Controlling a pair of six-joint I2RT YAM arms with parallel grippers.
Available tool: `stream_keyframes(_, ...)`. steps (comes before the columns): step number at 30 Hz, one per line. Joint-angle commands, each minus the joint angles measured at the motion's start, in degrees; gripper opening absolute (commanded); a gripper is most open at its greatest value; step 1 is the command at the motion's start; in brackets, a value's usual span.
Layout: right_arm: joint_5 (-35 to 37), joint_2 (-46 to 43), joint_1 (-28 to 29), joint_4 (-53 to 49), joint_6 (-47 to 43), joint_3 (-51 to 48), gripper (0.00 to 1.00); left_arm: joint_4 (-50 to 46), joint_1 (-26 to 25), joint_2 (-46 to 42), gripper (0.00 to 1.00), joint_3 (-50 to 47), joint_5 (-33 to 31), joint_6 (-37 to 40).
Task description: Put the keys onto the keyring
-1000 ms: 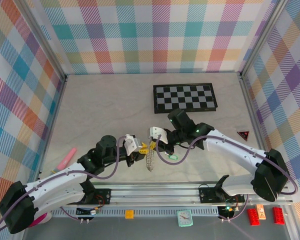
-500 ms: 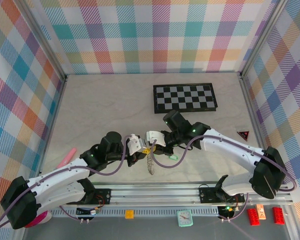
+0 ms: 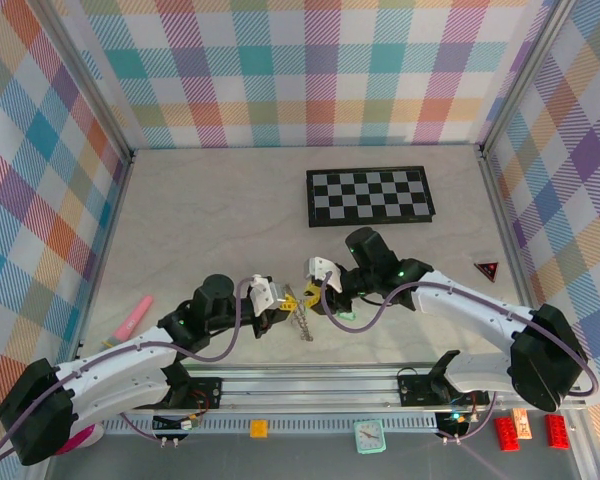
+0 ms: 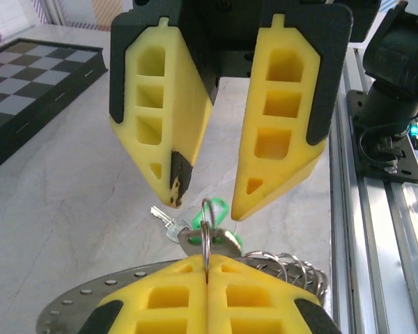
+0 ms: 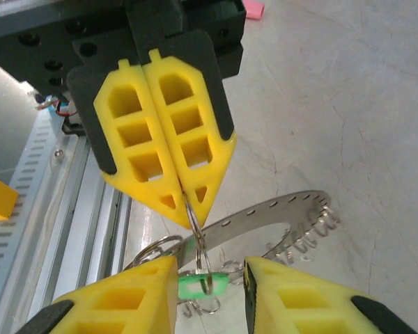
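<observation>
The left gripper point(image 5: 186, 197) has its yellow fingers pressed together on a thin wire loop of the keyring point(image 5: 265, 212), so the flat grey ring hangs tilted over the table point(image 3: 210, 220) near the arms' bases, with small holes along its band and wire coils at its edge. Facing it, the right gripper point(image 5: 209, 270) stands with jaws spread (nothing pinched between them). A green-headed key point(image 5: 202, 285) sits at the foot of that same loop, in the gap between the right fingers.
</observation>
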Motion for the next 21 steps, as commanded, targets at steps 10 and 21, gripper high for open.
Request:
stream_keyframes(10,-6.24,2.60,0.18,4.49,2.25,0.13,0.25,8.78,0.01,-0.79,0.00,-1.61,2.01,-1.91)
stream_keyframes(21,-5.20,2.28,0.18,-2.10,-1.20,3.76,0.00,2.19,-0.03,-1.91,0.19,0.38,-1.79,-0.59)
